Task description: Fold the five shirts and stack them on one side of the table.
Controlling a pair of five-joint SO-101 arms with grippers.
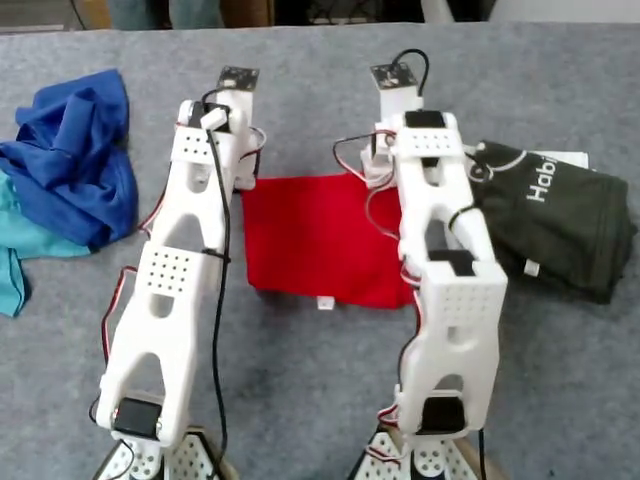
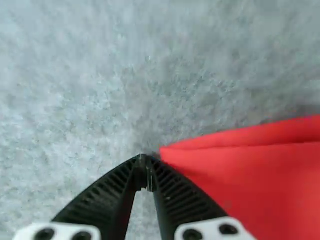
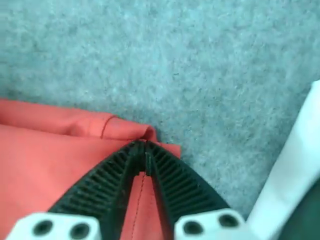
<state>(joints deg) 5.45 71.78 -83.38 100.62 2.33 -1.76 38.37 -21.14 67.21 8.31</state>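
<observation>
A red shirt (image 1: 320, 240) lies folded flat in the middle of the grey table (image 1: 300, 380), between the two arms. My left gripper (image 2: 143, 164) is shut, its tips down on the felt right beside one far corner of the red shirt (image 2: 240, 170); no cloth shows between its fingers. At the other far corner of the red shirt (image 3: 55, 155), my right gripper (image 3: 142, 146) is shut, tips over the bunched edge, apparently pinching it. A crumpled blue shirt (image 1: 75, 150) lies at the far left on a teal shirt (image 1: 20, 250).
A folded dark green shirt (image 1: 560, 220) rests on a white shirt (image 1: 570, 158) at the right side, close to the right arm. The white shirt's edge (image 3: 295, 165) shows beside my right gripper. Bare felt stretches along the front of the table.
</observation>
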